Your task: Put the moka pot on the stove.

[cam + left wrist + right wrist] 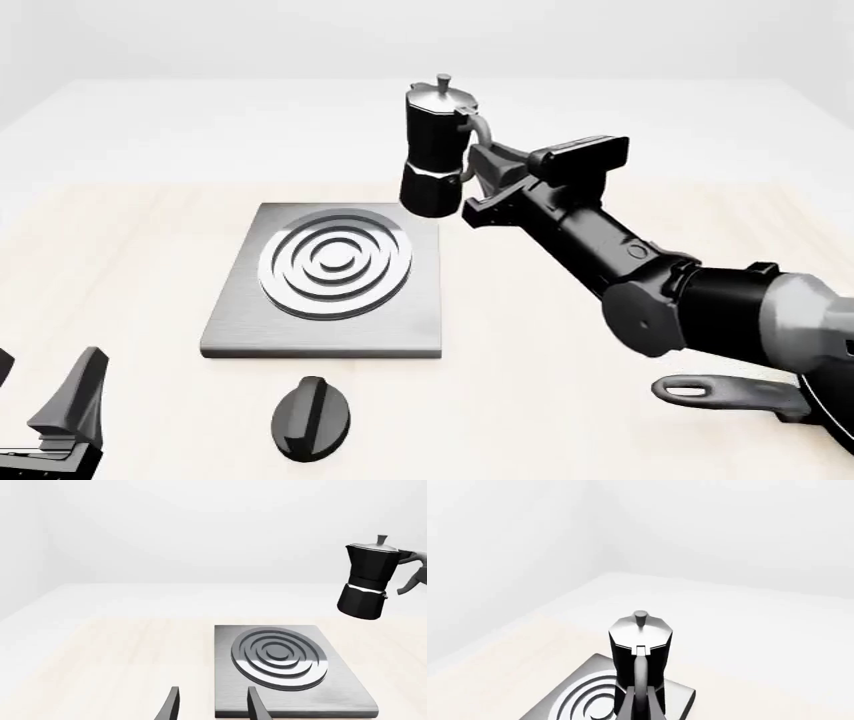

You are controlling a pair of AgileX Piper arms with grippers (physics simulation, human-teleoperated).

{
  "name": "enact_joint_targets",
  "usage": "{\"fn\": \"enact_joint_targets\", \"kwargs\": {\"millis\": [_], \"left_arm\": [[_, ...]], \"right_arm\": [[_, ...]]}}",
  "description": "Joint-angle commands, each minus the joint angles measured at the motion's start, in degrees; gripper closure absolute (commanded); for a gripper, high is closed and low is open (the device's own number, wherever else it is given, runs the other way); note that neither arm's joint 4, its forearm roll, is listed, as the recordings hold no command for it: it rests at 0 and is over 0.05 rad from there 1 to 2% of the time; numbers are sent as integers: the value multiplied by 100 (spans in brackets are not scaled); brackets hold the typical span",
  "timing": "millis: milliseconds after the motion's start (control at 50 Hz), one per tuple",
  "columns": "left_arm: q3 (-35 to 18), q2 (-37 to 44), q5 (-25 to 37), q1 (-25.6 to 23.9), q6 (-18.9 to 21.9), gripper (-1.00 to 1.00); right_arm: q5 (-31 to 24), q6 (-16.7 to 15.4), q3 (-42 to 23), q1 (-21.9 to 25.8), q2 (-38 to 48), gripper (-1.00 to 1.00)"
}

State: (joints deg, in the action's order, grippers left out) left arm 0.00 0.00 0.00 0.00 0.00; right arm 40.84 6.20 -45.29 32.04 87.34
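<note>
Right gripper (483, 180) clasps the moka pot (434, 150) by its handle — aloft, arm outstretched; left gripper (47, 405) parted.

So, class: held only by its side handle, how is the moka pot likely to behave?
The moka pot looks rigid, so it should not flex. The right gripper holds only its handle, off to one side, and the pot already tilts slightly, so it may swing. Tall with a narrow base, it could tip if set unevenly on the stove.
</note>
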Motion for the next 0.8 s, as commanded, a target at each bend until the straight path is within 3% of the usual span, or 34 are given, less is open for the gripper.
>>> {"fn": "enact_joint_targets", "kwargs": {"millis": [20,800], "left_arm": [[0,0,0,0,0,-100],[0,0,0,0,0,-100]], "right_arm": [[191,64,-307,123,309,100],[379,156,-1125,384,1347,100]]}}
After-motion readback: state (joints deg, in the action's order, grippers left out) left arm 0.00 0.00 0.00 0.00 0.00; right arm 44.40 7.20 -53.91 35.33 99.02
